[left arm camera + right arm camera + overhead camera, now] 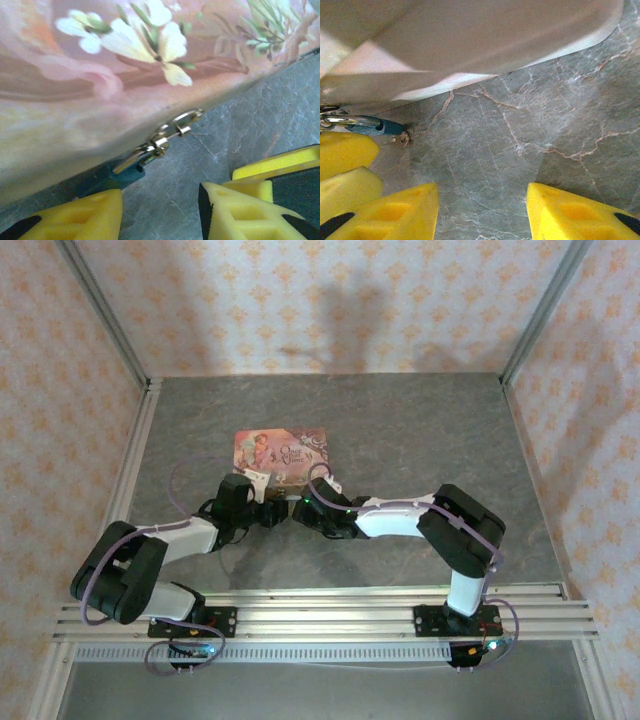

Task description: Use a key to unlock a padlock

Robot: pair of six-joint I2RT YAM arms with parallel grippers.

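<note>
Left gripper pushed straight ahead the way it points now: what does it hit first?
Probably the padlock, its silver shackle hooked on the pink box right ahead of the gap between the fingers; depth is unclear.

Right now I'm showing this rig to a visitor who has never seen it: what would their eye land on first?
First, the pink flower-printed tin box in the middle of the grey marbled table, with the left gripper and right gripper meeting at its near edge, yellow jaws open. Then, close up, the tiny teal padlock at the box's lower edge, just beyond both sets of fingertips.
</note>
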